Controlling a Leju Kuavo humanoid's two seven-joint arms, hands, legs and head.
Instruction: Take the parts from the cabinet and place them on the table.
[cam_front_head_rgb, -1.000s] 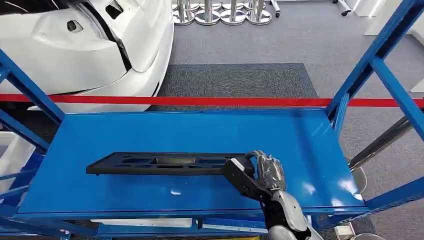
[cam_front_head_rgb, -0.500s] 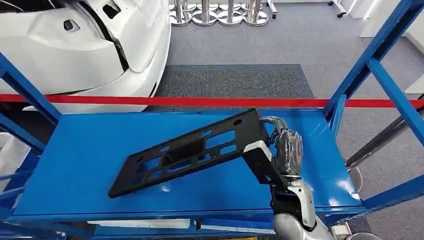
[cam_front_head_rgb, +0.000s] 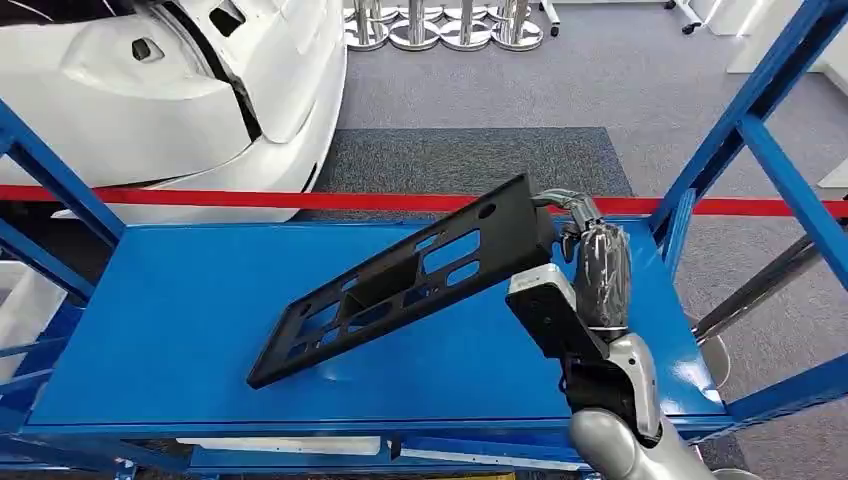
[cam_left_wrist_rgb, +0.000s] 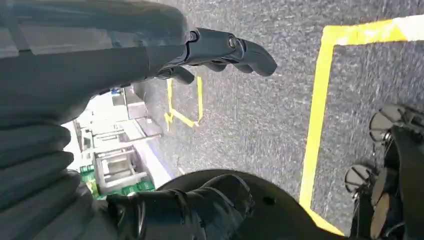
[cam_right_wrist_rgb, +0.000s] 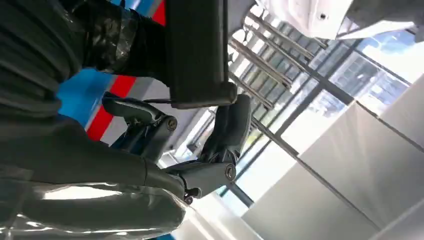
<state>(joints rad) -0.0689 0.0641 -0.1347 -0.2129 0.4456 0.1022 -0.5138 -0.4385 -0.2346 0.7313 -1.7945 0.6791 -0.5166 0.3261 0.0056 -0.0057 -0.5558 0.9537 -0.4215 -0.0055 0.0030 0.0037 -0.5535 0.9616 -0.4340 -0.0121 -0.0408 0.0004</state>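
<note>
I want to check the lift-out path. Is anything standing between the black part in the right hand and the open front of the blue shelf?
Nothing visible does. The right hand holds the black part tilted above the blue shelf.

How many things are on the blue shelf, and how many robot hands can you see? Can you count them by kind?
Black parts with cut-out holes: 1, the black part, tilted, one end lifted off the blue shelf
Robot hands: 2, the right hand holding that part, the left hand holding nothing
Total: 3
</note>
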